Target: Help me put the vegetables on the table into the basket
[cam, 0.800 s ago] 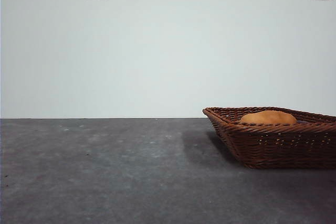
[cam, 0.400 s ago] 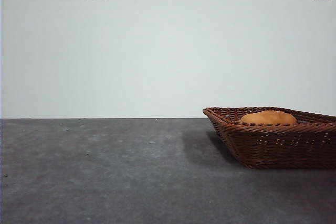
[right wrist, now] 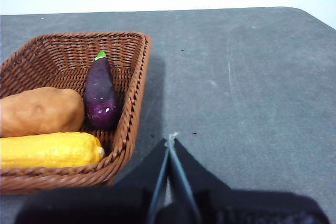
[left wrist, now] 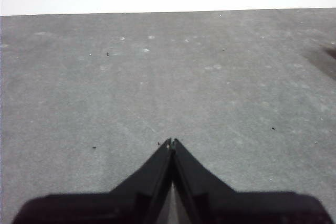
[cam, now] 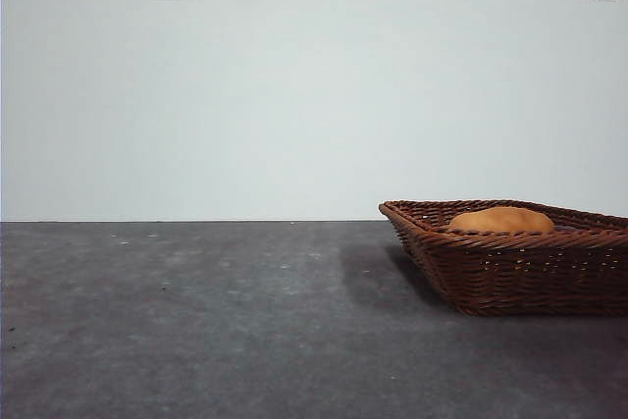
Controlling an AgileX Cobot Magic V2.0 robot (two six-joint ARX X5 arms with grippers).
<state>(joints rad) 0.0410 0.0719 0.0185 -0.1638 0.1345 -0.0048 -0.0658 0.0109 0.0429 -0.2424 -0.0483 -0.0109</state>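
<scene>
Corn (right wrist: 50, 149), potato (right wrist: 41, 111), eggplant (right wrist: 100, 94) all in basket (right wrist: 134, 108) near table (cam: 196, 321) right edge; eggplant probably slick, best gripped mid-body; left gripper (left wrist: 171, 142) and right gripper (right wrist: 169, 141) both pinched together, holding nothing.

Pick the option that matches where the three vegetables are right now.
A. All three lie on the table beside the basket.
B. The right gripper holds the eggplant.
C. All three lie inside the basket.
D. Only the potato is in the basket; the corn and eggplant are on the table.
C: the right wrist view shows the corn cob, the potato and the eggplant all lying inside the basket.
</scene>
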